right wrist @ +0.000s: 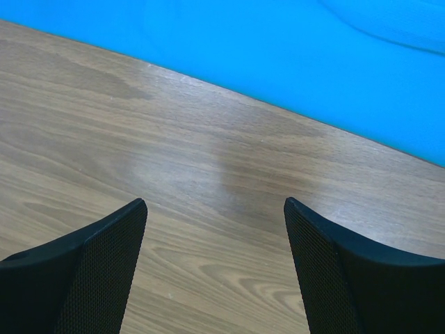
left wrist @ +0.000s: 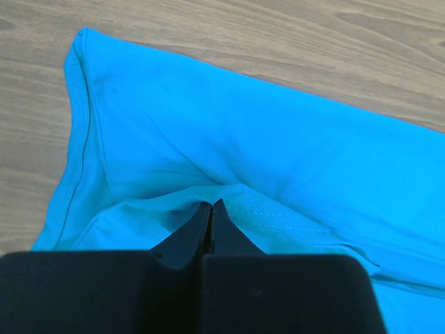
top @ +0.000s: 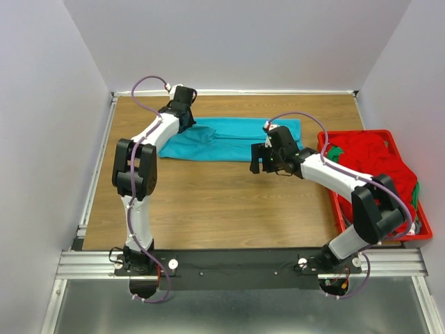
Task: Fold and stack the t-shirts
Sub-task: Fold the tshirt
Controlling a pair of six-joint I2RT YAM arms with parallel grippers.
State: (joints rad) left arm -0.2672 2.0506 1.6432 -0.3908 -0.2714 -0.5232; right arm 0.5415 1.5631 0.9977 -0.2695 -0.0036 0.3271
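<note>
Left pincer (left wrist: 211, 210) is pinching tight on a ridge of the teal shirt (top: 229, 138), jaws closed with cloth bunching between the tips, up at the shirt's left end. The shirt is lying as a long strip across the far middle of the table (top: 222, 209). Right pincer (right wrist: 215, 206) is hanging wide open, holding nothing, over bare wood just beside the shirt's near edge.

Here's the worry: the left grip is looking thin, only a small fold. A pull could be slipping it free, or dragging the whole shirt along instead of folding it, since the right side is pinning nothing. If it's catching just one layer, the fold could be opening up.

Red shirts (top: 368, 158) are sitting heaped in the crate (top: 420, 236) at right, a bit of green showing, not yet folded.
</note>
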